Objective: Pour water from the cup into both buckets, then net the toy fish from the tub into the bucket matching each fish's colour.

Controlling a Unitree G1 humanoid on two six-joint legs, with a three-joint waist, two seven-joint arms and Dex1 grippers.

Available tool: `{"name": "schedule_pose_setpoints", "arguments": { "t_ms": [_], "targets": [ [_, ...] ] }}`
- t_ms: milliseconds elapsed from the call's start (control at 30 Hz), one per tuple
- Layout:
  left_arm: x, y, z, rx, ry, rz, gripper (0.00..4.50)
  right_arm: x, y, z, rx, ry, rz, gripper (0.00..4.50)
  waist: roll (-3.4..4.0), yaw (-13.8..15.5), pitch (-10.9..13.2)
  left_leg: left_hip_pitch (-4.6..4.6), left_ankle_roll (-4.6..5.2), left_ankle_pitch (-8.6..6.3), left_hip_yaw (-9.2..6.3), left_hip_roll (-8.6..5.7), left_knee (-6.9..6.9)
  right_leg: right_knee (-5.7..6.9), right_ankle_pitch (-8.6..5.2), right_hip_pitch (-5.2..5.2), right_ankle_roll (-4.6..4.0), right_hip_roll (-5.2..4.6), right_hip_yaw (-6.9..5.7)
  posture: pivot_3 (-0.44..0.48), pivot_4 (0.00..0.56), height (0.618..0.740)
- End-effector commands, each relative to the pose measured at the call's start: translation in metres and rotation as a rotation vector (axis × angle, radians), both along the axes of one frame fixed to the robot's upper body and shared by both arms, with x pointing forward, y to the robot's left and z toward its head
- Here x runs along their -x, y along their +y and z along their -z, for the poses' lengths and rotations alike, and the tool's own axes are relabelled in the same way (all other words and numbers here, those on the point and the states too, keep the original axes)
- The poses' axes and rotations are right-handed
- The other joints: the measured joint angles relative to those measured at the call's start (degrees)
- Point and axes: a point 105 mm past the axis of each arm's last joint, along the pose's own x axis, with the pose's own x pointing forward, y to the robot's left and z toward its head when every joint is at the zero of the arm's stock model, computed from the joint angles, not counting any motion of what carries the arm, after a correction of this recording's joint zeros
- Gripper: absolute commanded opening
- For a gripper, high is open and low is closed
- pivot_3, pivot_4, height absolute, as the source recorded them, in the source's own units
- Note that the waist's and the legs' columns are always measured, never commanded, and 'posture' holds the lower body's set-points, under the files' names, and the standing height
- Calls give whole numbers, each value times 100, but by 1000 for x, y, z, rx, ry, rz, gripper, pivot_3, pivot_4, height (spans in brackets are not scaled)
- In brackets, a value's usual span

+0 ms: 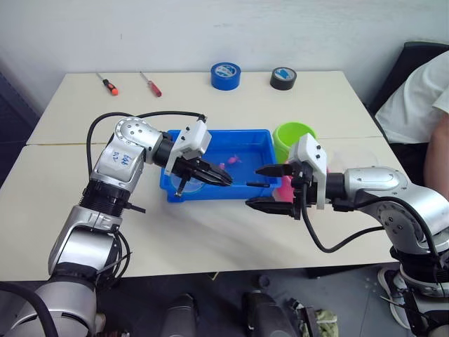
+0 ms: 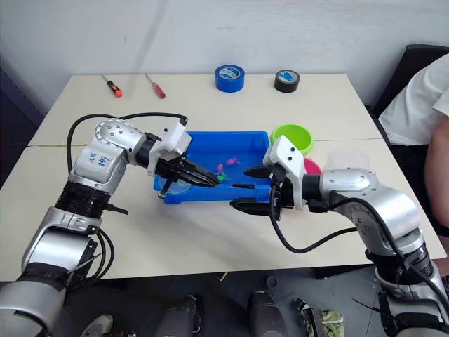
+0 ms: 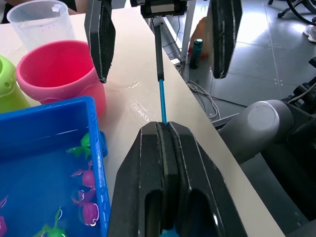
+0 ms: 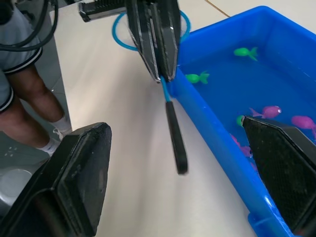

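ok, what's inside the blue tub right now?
The tub holds water with small pink fish and green fish loose in it. The near corner is hidden behind the right gripper, so no full count.

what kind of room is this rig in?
Looks like a lab or workshop: a plain table against a bare wall, tape rolls and screwdrivers at its far edge, cables on the tiled floor.

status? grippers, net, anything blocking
Left gripper shut on the net, handle pointing at the right gripper. Right gripper open, around the handle's end, not touching. Fish in the tub. Nothing blocking.
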Motion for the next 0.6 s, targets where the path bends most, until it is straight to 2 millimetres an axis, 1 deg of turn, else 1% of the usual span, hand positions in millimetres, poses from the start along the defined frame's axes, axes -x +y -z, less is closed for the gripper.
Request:
{"name": "schedule_pose_setpoints", "arguments": {
  "t_ms": [33, 300, 367, 400, 500, 567, 600],
  "targets": [
    [6, -1, -8, -10, -20, 58, 78, 7, 6, -10, -16, -40, -34, 4500, 0, 4, 0, 0, 0, 0, -1, 0, 0, 1, 0, 0, 0, 0, -1, 0, 150, 734],
    [7, -1, -9, -4, -13, 56, 78, 4, 12, -11, -24, -41, -47, 4500, 0, 6, 0, -1, 0, 0, -2, 0, 1, 2, 0, 0, 0, 1, -1, 0, 150, 734],
    [7, -1, -9, -5, -12, 55, 0, 4, 13, -12, -29, -46, -49, 3950, 0, 5, 0, -2, 0, 0, -2, 0, 1, 1, 0, 0, 0, 1, -1, 0, 150, 734],
    [7, -1, -9, -6, -11, 55, 0, 3, 13, -12, -30, -47, -49, 3595, 0, 3, 0, -2, 0, 0, -2, 0, 1, 1, 0, 0, 0, 0, -1, 0, 150, 734],
    [7, -1, -9, -6, -10, 53, 0, 4, 13, -11, -24, -44, -52, 2161, 0, 4, 0, -1, 0, 0, -2, 0, 1, 2, 0, 0, 0, 1, -1, 0, 150, 734],
    [7, -1, -10, -6, -11, 52, 0, 4, 13, -11, -20, -41, -52, 1083, 0, 4, 0, -1, 0, 0, -3, 0, 1, 2, 0, 0, 0, 1, -2, 0, 150, 734],
    [7, -1, -10, -6, -12, 52, 0, 4, 13, -10, -18, -41, -52, 699, 0, 5, 0, -2, 0, 0, -2, 0, 1, 2, 0, 0, 0, 1, -2, 0, 150, 734]
  ]
}}
